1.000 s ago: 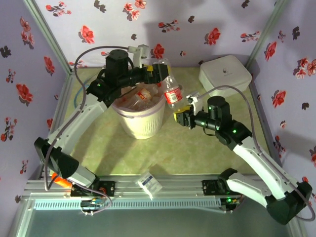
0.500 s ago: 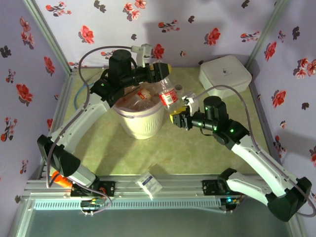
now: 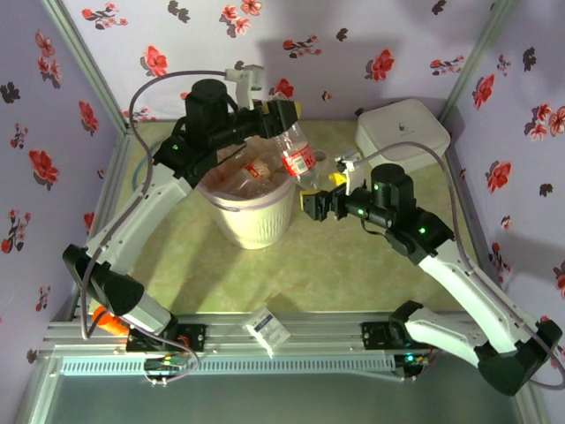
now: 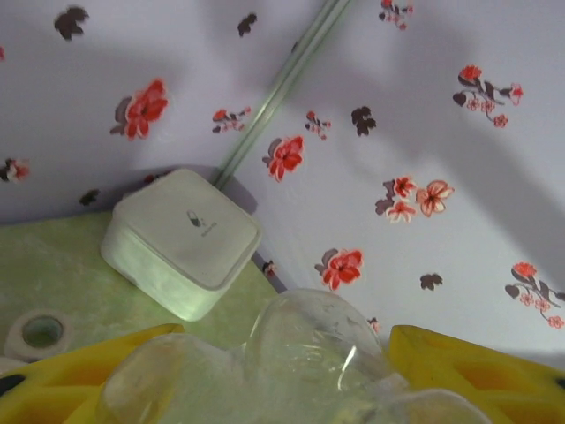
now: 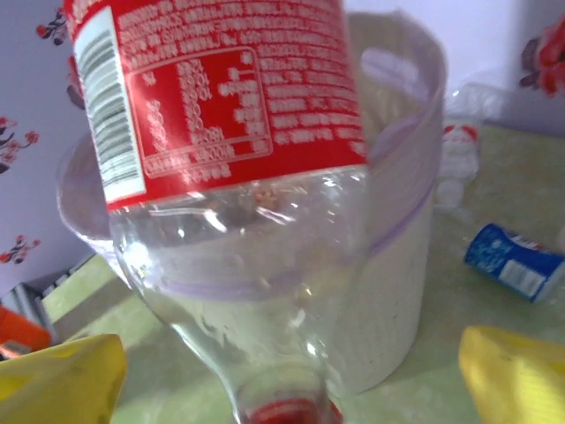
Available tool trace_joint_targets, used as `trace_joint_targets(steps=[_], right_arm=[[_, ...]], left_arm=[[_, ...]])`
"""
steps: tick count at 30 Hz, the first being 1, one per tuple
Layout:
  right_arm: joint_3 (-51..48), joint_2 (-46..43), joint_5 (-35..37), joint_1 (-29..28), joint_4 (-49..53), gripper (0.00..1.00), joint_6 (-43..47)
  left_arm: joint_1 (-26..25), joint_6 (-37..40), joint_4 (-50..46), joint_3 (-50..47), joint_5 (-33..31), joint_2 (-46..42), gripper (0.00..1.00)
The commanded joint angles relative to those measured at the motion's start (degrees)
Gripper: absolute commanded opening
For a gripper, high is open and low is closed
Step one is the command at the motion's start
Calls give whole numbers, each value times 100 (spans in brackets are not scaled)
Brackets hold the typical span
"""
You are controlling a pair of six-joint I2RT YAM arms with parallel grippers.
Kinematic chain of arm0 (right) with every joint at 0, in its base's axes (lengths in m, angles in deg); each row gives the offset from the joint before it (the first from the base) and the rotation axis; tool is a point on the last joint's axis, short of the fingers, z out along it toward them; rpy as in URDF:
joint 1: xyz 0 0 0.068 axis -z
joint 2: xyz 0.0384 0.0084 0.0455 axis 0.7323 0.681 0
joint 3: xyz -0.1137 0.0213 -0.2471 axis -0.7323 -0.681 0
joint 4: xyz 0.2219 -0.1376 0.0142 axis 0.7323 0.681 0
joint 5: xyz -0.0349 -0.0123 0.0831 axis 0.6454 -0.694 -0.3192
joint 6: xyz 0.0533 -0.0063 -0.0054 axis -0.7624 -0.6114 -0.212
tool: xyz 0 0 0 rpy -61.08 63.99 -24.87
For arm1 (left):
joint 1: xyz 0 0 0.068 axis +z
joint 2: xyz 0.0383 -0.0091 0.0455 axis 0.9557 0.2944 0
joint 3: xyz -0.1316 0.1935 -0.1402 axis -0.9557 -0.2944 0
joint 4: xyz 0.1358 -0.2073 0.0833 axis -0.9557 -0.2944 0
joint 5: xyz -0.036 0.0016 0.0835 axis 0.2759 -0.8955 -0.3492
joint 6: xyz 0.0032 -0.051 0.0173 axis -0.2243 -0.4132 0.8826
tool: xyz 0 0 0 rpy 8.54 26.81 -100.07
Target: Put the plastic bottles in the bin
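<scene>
Red-label bottle (image 3: 298, 157): one, clamped in my left gripper (image 3: 284, 119)
Right gripper (image 3: 323, 191): fingers spread wide
Bin (image 3: 256, 225): one

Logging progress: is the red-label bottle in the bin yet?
Out. The left gripper holds the bottle tilted in the air by the bin rim.

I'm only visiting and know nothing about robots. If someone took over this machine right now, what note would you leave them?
Left hand: closed on a red-labelled bottle, held up by the bin's right rim.
Right hand: open, fingers on either side of that bottle's cap end, not gripping.
Bin: several bottles already inside.
To do: drop the held bottle in. At least two more lie on the mat beyond the bin, a blue-labelled one and another clear one.
</scene>
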Motion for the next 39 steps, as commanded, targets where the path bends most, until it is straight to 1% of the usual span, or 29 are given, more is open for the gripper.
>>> trace_joint_targets(steps=[1, 6, 12, 14, 16, 20, 22, 25, 32, 35, 39], right_arm=[[96, -362, 836, -21, -78, 99, -107], [-180, -640, 1302, 113, -51, 99, -258], [-384, -625, 1128, 413, 33, 99, -497], [-421, -593, 1061, 445, 23, 99, -517], [-439, -574, 1031, 464, 19, 99, -523], [-457, -518, 976, 507, 46, 99, -524], [-488, -494, 955, 532, 50, 99, -532], [-520, -428, 911, 551, 5, 99, -592], [-485, -272, 854, 562, 0, 99, -612], [-462, -156, 808, 562, -68, 99, -625], [-406, -29, 784, 569, -112, 99, -640]], left_arm=[[252, 231, 173, 272, -425, -156, 50], [688, 263, 586, 76, -791, -490, 46], [1315, 229, 1114, -670, -1165, -1023, 42], [1411, 492, 1190, -962, -1539, -1218, 42], [1452, 923, 1147, -1167, -1868, -1348, 41], [1444, 1848, 803, -1399, -2515, -1517, 39], [1443, 2221, 632, -1486, -2840, -1587, 36], [1439, 2694, 393, -1555, -3162, -1669, 34], [1435, 3389, -49, -1679, -3409, -1699, 31], [1435, 3449, -15, -1973, -3371, -1685, 30], [1425, 3361, 121, -2529, -3130, -1724, 29]])
